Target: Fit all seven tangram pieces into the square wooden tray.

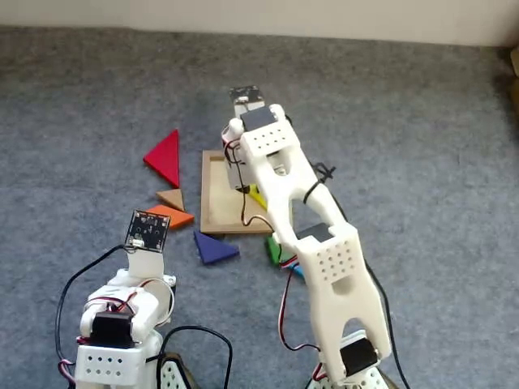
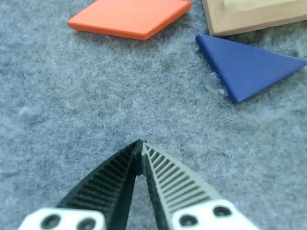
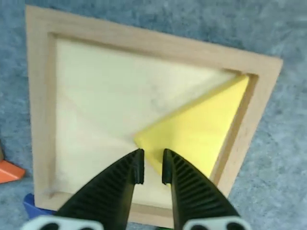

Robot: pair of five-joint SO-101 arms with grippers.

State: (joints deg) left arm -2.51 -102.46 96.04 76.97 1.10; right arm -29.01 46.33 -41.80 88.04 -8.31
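Slightly parted, right jaws hover over yellow triangle (image 3: 201, 129) in tray (image 3: 41, 120); left jaws clenched.

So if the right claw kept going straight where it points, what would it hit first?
Probably the yellow triangle lying in the wooden tray; the right gripper aims at one corner of it, though depth is hard to judge.
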